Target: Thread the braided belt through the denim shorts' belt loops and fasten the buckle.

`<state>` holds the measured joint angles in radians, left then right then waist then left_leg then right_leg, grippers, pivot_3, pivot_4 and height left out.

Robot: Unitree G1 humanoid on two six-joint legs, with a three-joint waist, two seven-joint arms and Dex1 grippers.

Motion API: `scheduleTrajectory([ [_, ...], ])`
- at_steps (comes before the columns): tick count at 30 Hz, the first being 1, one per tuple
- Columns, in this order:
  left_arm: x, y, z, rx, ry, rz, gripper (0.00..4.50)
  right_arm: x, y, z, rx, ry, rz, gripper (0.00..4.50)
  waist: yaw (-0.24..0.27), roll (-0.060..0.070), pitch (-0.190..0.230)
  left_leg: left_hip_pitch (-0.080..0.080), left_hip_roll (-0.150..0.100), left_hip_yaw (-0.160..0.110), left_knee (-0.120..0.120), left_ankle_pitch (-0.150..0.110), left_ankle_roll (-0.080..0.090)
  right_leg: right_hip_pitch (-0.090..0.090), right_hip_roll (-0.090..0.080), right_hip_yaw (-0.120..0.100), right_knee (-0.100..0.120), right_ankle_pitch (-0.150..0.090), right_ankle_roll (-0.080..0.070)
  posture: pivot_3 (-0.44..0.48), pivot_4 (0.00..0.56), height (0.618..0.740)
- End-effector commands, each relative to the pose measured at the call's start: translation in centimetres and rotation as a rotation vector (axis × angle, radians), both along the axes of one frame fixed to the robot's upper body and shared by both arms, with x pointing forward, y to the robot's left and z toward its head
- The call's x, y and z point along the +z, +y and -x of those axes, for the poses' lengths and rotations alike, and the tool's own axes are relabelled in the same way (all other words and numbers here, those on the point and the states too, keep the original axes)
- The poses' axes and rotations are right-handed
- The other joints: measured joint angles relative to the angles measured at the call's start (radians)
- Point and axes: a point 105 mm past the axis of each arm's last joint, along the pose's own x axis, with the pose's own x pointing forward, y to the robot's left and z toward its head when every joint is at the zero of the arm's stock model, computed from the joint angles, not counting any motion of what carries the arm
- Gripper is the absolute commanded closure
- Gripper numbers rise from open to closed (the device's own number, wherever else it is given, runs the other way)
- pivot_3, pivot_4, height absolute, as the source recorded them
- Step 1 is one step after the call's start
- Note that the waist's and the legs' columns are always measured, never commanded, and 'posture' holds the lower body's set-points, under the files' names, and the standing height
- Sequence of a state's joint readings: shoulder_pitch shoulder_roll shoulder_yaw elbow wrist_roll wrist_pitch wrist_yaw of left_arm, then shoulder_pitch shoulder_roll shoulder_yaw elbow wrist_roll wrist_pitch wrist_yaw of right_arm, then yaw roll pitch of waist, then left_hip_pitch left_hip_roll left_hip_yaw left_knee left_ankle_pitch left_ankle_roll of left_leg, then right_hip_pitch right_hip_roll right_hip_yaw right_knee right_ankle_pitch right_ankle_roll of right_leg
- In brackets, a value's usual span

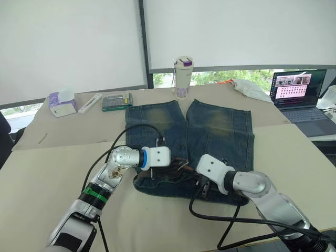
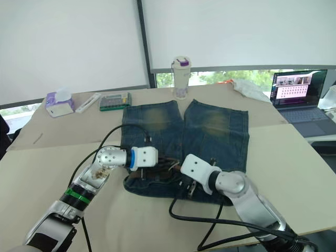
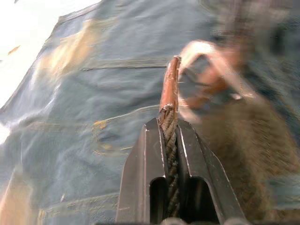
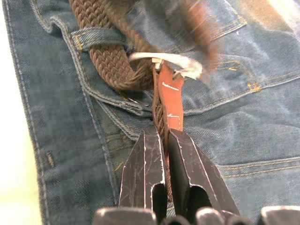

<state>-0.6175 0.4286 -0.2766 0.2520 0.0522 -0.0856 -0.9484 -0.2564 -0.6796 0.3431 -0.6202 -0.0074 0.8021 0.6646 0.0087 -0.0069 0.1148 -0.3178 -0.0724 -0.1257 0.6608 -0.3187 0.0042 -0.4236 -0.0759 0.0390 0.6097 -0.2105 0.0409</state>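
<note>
A pale beige tabletop (image 1: 47,173) stands before white window blinds (image 1: 68,42), carrying a tissue box (image 1: 62,103), a lidded cup (image 1: 183,77) and an open laptop (image 1: 298,94) at the right edge. The denim shorts (image 1: 210,131) lie flat at the centre, dark blue with faded yellowish patches, waistband nearest the robot. Both grippers meet over the waistband. The left gripper (image 3: 169,123) has its jaws clenched on the braided belt (image 4: 110,58), a coarse brown weave ending in a smooth reddish leather tip. The right gripper (image 4: 161,133) likewise grasps the strap just below the silver buckle (image 4: 168,61). The right wrist view shows the belt passing under one of the belt loops (image 4: 96,37), detail too small in the head views.
</note>
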Motion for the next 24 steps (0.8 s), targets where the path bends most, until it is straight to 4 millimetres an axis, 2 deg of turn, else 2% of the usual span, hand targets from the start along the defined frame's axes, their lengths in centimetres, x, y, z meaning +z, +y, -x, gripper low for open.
scheduleTrajectory([
  [1,5.2,1.5,-1.8,0.162,0.013,0.282,4.5,-0.1,-0.3,0.5,0.02,-0.021,0.024,4.49,0.001,0.0,0.0,0.0,0.0,0.0,0.0,0.0,0.0,0.0,0.0,0.0,0.0,0.0,0.0,0.0,0.15,0.74],
  [3,6.7,2.4,-2.4,0.239,0.055,0.397,4.5,-0.3,0.1,1.7,0.087,0.024,0.008,4.49,0.004,0.0,0.0,0.0,0.0,0.0,0.0,0.0,0.0,0.0,-0.001,0.0,0.0,0.0,0.0,0.0,0.15,0.74],
  [5,6.8,2.7,-2.2,0.27,0.092,0.439,4.5,0.2,0.6,2.5,0.113,0.058,-0.068,3.66,0.003,0.0,0.0,0.0,0.0,0.0,0.001,0.0,0.0,0.001,-0.001,0.0,0.0,0.0,0.0,0.0,0.15,0.74],
  [8,5.9,2.8,-1.3,0.291,0.14,0.447,4.5,1.8,0.8,2.2,0.074,0.05,-0.179,2.67,-0.003,0.0,0.0,0.0,0.0,0.0,0.0,0.0,0.0,0.001,0.0,0.0,0.0,0.0,0.0,0.0,0.15,0.74],
  [11,4.9,2.8,-0.3,0.319,0.183,0.461,4.5,3.3,0.9,2.7,0.095,0.087,-0.275,2.67,-0.004,0.0,0.0,0.001,0.001,0.0,0.0,0.0,-0.001,0.0,0.0,0.001,0.0,0.0,0.0,0.0,0.15,0.74],
  [13,4.1,2.9,0.4,0.345,0.217,0.476,4.5,4.1,0.9,2.7,0.084,0.108,-0.342,3.24,-0.002,0.0,0.0,0.0,0.0,0.0,0.0,0.0,-0.001,0.0,0.0,0.001,0.0,0.0,0.0,0.0,0.15,0.74],
  [16,3.0,3.1,1.2,0.391,0.257,0.501,4.5,4.6,0.9,2.4,0.077,0.124,-0.369,4.26,0.005,0.0,0.0,0.001,0.0,0.0,0.0,0.0,0.0,0.001,-0.001,0.001,0.0,0.0,0.0,0.0,0.15,0.74],
  [17,2.8,3.2,1.3,0.408,0.267,0.514,4.5,4.5,0.9,2.1,0.063,0.122,-0.365,4.47,0.006,0.0,0.0,0.001,0.0,0.0,0.0,0.0,0.0,0.001,-0.001,0.001,0.0,0.0,0.0,0.0,0.15,0.74],
  [21,2.8,4.1,1.1,0.495,0.309,0.606,4.5,2.4,0.4,0.5,0.007,0.095,-0.232,4.47,0.006,0.0,0.0,0.0,0.0,0.0,0.0,0.0,0.0,0.001,-0.001,0.001,-0.001,0.0,0.0,0.0,0.15,0.74],
  [24,2.1,6.4,0.2,0.662,0.351,0.7,4.5,1.1,1.2,-0.4,0.007,0.095,-0.204,4.47,0.003,0.0,0.0,0.001,0.0,0.0,0.0,0.0,-0.001,0.001,-0.001,0.001,-0.001,0.0,0.0,0.0,0.15,0.74],
])
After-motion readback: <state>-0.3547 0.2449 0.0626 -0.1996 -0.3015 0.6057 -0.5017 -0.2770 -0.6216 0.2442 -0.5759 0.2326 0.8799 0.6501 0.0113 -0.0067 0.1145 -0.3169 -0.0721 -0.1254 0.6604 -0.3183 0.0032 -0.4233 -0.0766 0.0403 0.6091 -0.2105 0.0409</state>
